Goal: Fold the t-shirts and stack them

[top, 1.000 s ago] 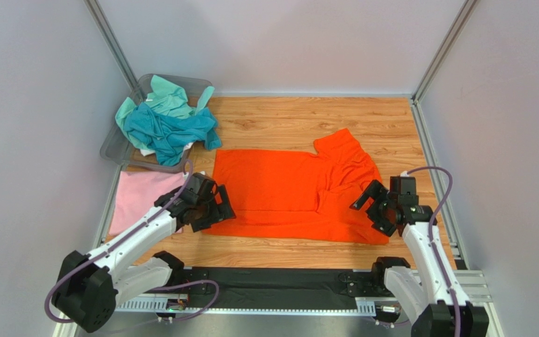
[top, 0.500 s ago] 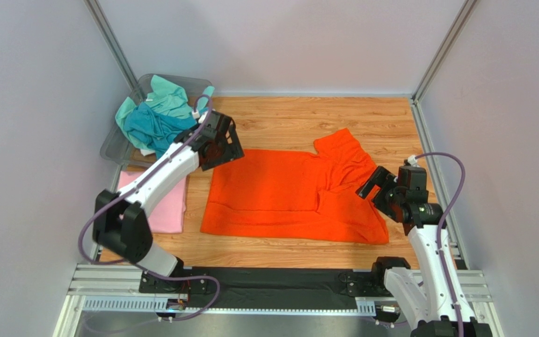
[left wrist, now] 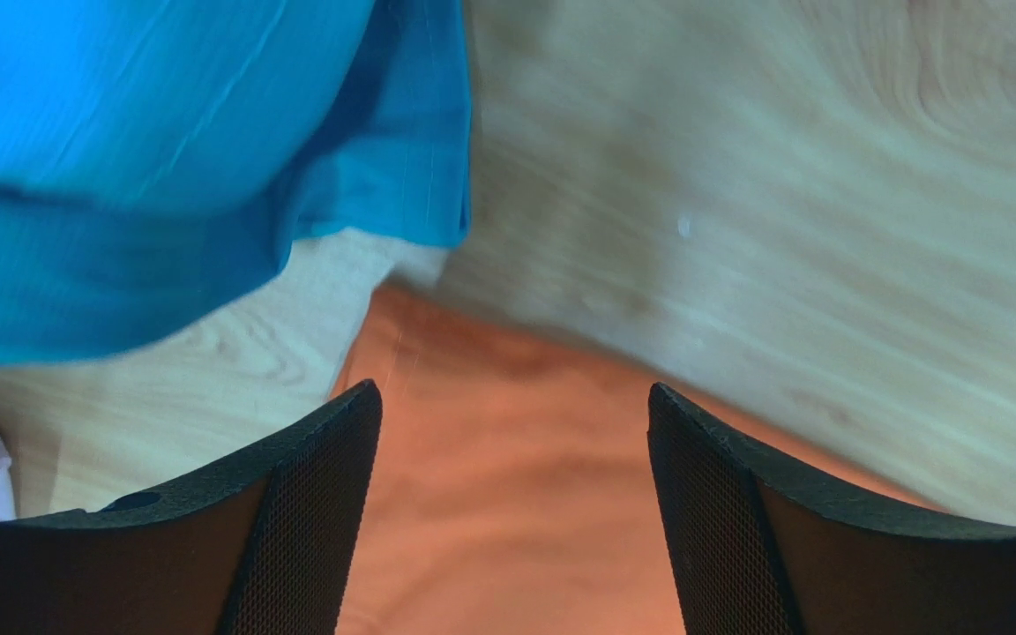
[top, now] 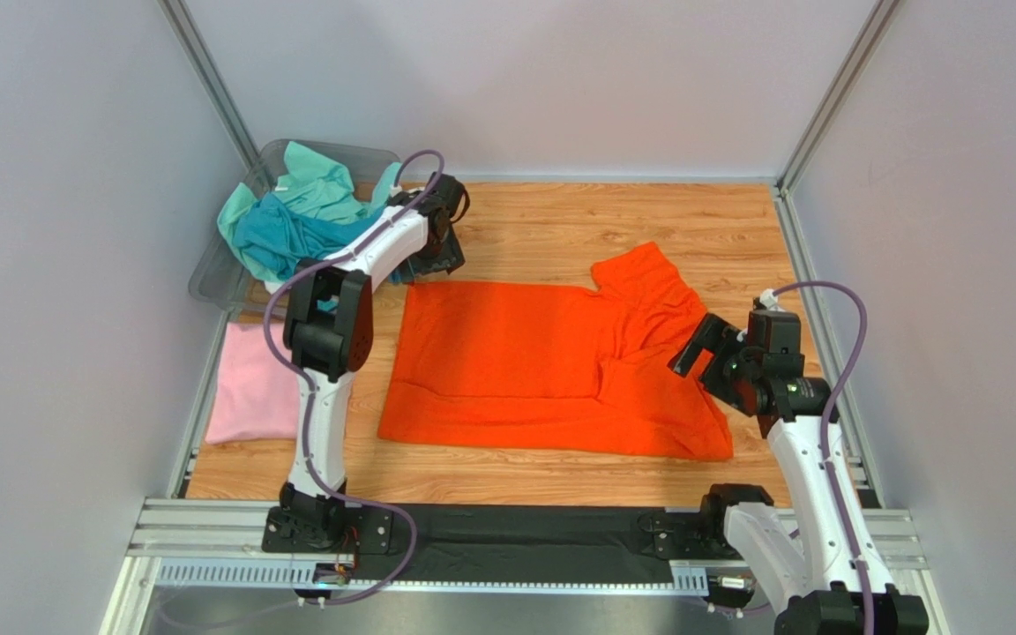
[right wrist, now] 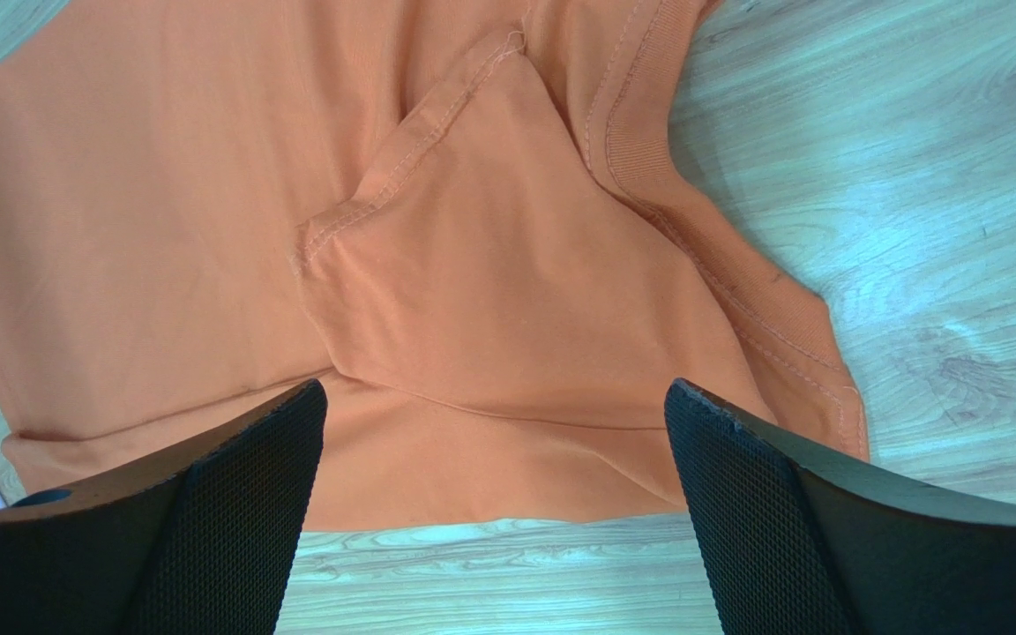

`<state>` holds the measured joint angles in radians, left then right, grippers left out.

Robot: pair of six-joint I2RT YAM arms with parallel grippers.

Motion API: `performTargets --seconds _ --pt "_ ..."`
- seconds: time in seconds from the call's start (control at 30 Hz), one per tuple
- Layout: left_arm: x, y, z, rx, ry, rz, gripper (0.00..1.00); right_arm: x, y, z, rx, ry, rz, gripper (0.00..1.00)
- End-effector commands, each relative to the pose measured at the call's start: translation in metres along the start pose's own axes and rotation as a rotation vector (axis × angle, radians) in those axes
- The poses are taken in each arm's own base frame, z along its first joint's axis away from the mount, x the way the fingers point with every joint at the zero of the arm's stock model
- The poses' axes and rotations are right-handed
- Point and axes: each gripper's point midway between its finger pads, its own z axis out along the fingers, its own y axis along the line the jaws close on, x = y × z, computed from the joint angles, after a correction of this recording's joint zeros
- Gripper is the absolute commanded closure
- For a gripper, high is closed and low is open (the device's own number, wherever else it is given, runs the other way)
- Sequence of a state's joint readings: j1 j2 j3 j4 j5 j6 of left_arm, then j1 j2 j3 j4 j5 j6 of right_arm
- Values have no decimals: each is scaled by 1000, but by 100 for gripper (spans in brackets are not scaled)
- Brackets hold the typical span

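Observation:
The bright orange t-shirt (top: 547, 364) lies partly folded on the wooden table, a sleeve pointing to the far right. My left gripper (top: 431, 254) is open and empty over the shirt's far left corner (left wrist: 500, 450), next to the teal shirt (left wrist: 142, 146). My right gripper (top: 710, 360) is open and empty above the shirt's right edge (right wrist: 474, 304). The pale pink shirt (top: 255, 384) lies folded at the left. Teal (top: 295, 238) and mint green (top: 315, 179) shirts are heaped in the bin.
The grey see-through plastic bin (top: 219, 281) stands at the far left corner. Grey walls and metal rails (top: 812, 291) enclose the table on three sides. The arm bases sit on a black strip (top: 513, 536) at the near edge.
My left arm has swung from the shirt's near left corner to its far left corner by the bin. My right gripper has lifted slightly and stayed by the shirt's right edge.

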<state>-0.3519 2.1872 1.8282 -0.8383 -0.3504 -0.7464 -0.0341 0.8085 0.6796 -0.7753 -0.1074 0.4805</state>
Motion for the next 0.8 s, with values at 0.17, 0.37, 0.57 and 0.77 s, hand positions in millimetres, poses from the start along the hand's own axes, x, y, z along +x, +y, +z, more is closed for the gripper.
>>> performTargets --seconds 0.17,0.37,0.57,0.77 --pt "-8 22 11 -131 -2 -40 20 -7 7 3 -40 -23 -31 0" --pt "5 26 23 -146 40 -51 25 -6 9 5 -51 -15 -35 0" --pt "10 30 31 -161 59 -53 34 -5 10 4 -59 -12 -36 0" --pt "17 35 29 -166 85 -27 45 -5 9 5 -57 -10 -37 0"
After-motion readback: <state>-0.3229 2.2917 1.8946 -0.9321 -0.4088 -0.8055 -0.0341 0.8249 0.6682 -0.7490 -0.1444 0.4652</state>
